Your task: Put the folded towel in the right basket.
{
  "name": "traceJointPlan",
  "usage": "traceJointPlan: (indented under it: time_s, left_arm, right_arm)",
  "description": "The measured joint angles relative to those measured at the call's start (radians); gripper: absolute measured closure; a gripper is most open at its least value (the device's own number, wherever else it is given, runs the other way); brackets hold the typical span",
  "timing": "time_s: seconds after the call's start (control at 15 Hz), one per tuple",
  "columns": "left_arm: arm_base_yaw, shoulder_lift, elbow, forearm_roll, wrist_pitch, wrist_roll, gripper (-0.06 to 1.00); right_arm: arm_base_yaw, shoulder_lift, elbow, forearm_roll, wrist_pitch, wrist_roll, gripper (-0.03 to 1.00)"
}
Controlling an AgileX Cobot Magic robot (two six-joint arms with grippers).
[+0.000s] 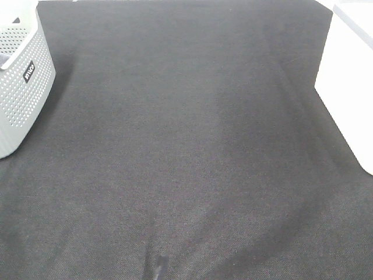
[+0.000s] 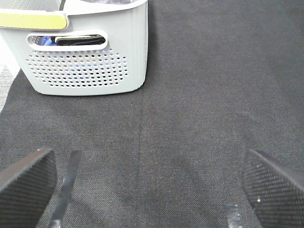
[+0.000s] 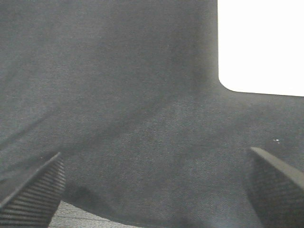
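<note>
We can't spot the folded towel anywhere on the dark fabric surface. Both hands, left and right, sit spread wide, holding nothing. White box-like right basket is upper right; we'd locate the towel first.

Even overhead light, one blown-out patch

The white boxy container glares featureless; the dark woven cloth-covered bench looks soft and grainy in the right wrist view, sharper elsewhere.

A staged test bench, not a home: a counter under dark cloth, a grey basket left, a white bin right.
</note>
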Motion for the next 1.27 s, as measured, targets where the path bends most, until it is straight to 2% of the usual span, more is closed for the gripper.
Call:
traceJointPlan:
  time_s: [1.27]
  left_arm:
    - [0.0, 0.0, 0.0, 0.0, 0.0, 0.0, -0.04]
  right_arm:
    - [0.0, 0.0, 0.0, -0.013, 0.0, 0.0, 0.01]
